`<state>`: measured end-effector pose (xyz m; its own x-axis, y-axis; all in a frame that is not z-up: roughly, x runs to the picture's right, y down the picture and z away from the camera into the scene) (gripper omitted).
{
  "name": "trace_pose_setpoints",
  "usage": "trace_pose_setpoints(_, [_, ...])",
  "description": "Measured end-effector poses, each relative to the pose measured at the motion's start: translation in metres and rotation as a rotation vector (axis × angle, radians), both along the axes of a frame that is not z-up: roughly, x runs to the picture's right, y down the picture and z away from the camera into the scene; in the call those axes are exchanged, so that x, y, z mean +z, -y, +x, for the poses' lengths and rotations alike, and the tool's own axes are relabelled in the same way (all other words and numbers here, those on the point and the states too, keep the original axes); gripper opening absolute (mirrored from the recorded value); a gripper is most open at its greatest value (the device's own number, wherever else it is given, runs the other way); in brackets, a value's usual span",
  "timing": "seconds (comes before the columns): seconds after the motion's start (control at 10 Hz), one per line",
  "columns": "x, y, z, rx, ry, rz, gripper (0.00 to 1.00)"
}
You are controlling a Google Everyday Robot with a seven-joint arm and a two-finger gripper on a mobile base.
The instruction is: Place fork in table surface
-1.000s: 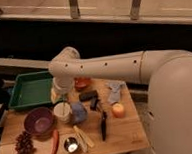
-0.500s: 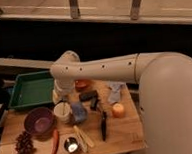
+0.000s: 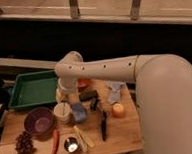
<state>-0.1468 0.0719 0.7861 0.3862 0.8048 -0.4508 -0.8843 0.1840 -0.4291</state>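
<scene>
The tan bench [image 3: 122, 139] fills the lower left of the frame, a green tray [image 3: 33, 89] at its upper-left end. The white arm [image 3: 104, 71] reaches in from the right and bends down at centre-left, where the tool [image 3: 65, 95] hangs low beside a cream cup [image 3: 62, 112] (wide or narrow, I cannot tell). A purple bowl [image 3: 38, 120], red pepper [image 3: 54, 143] and grapes [image 3: 23, 146] lie lower left. The fork I cannot make out.

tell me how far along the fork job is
Done: nothing certain; a dark utensil lies on the table surface, possibly the fork. In hand: the pincer sits low beside the green tray, behind the cream cup, contents hidden. Left: placing the fork, if not already down.
</scene>
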Motion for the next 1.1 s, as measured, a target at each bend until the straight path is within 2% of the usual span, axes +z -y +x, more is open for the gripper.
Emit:
trace_pose_setpoints(0.6, [0.006, -0.008, -0.013, 0.005, 0.033, -0.021, 0.66])
trace_pose_setpoints(0.9, [0.011, -0.013, -0.013, 0.007, 0.029, -0.039, 0.66])
trace_pose_setpoints(1.0, [0.012, -0.014, -0.011, 0.009, 0.026, -0.041, 0.65])
trace_pose_setpoints(1.1, [0.012, -0.014, -0.01, 0.013, 0.022, -0.042, 0.58])
